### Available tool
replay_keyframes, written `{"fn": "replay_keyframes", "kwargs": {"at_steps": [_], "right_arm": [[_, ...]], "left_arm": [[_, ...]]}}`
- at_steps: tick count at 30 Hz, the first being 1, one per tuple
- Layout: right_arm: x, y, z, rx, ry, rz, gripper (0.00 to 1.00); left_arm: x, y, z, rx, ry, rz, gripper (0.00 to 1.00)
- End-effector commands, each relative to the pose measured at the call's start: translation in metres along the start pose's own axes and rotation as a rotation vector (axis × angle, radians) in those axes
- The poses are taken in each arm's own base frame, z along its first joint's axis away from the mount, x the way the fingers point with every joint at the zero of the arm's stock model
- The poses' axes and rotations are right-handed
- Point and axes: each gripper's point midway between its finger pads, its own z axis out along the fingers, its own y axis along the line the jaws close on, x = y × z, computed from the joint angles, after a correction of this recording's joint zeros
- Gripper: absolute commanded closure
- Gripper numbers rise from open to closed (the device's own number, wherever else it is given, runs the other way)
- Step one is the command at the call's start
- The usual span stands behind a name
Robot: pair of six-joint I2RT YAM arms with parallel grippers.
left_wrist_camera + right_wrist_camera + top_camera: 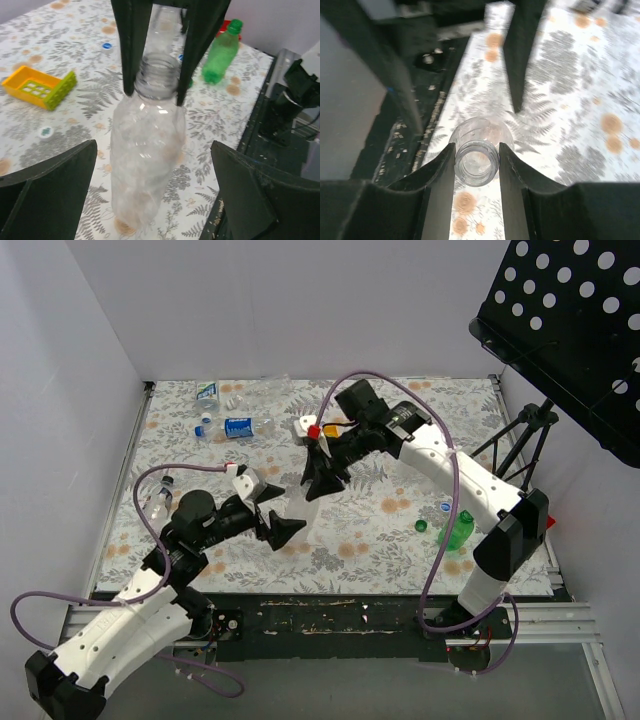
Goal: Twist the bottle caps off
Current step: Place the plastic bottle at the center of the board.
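Observation:
A clear bottle [147, 145] is held tilted in the air above the flowered table, its neck open with no cap on it. My right gripper [476, 150] comes down from above and is shut on the bottle's threaded neck [465, 170]; in the top view it [322, 485] is mid-table. My left gripper [152, 150] is wide open, one finger on each side of the bottle's lower body without touching it; in the top view it [278, 510] sits just left of the right gripper. A loose blue cap [106, 46] and a white cap [45, 131] lie on the table.
A green bottle [457, 531] lies at the right with a green cap [421, 525] and a blue cap [445, 507] beside it. Blue-labelled bottles [240, 427] lie at the back left. A yellow-green block [40, 86] lies nearby. A black perforated stand [570, 310] overhangs the right side.

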Motion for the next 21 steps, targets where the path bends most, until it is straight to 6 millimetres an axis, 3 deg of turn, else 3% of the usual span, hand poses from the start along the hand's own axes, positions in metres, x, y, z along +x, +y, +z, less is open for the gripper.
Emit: {"fn": "replay_keyframes", "kwargs": {"at_steps": [1, 4, 10, 15, 21], "right_arm": [[-0.014, -0.063, -0.037, 0.287, 0.041, 0.035, 0.99], [-0.008, -0.102, -0.058, 0.468, 0.087, 0.044, 0.99], [-0.001, -0.146, -0.071, 0.629, 0.146, 0.094, 0.99], [0.014, -0.171, -0.073, 0.69, 0.194, 0.137, 0.99], [0.025, -0.191, -0.076, 0.736, 0.217, 0.179, 0.99]], "left_arm": [[-0.023, 0.028, -0.022, -0.195, 0.008, 0.115, 0.02], [-0.024, 0.047, -0.036, -0.324, 0.005, 0.151, 0.02], [-0.007, 0.062, -0.046, -0.423, -0.029, 0.124, 0.02], [-0.007, 0.074, -0.05, -0.49, -0.046, 0.135, 0.02], [0.0, 0.073, -0.045, -0.469, -0.031, 0.136, 0.02]]}}
